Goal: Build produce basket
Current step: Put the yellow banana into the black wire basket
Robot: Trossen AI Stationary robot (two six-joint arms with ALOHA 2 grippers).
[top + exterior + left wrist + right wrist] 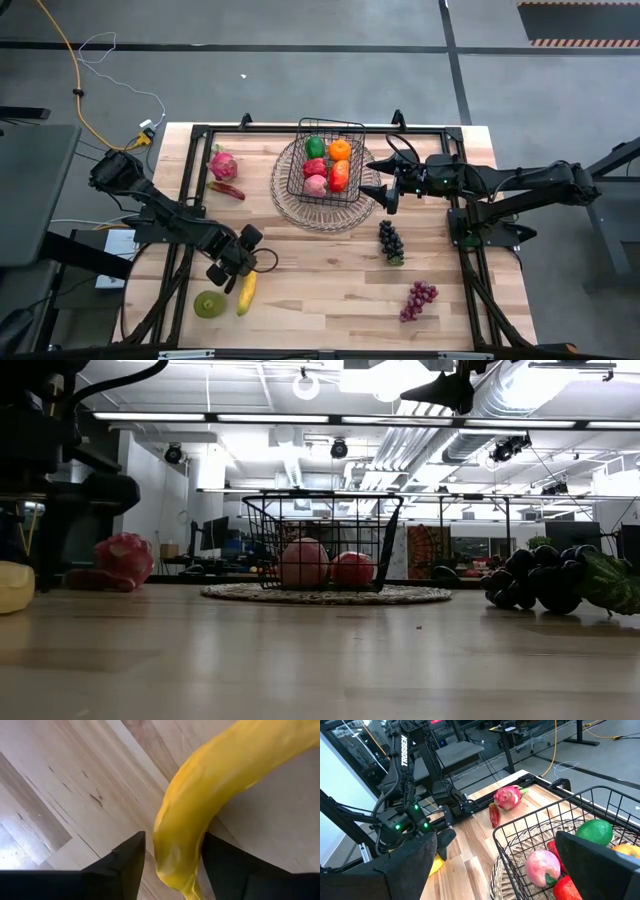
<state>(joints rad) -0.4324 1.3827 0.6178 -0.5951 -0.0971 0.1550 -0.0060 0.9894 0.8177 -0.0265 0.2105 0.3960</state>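
The left claw (pixel 172 865) is down at the near-left of the worktop (pixel 330 270), its 2 fingers straddling the banana (pixel 210 795) but not yet clamped, while the right claw (pixel 385 190) waits spread open beside the basket (pixel 325 165) holding 5 fruits.

left gripper (pixel 243 270) over banana (pixel 246 292) | right gripper (pixel 383 188) beside basket (pixel 327 160) | grapes (pixel 391 242) on table (pixel 330 280)

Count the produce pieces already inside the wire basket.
5 visible in the basket: green fruit, orange, red fruit, pink fruit and red pepper. Others could be hidden beneath them.
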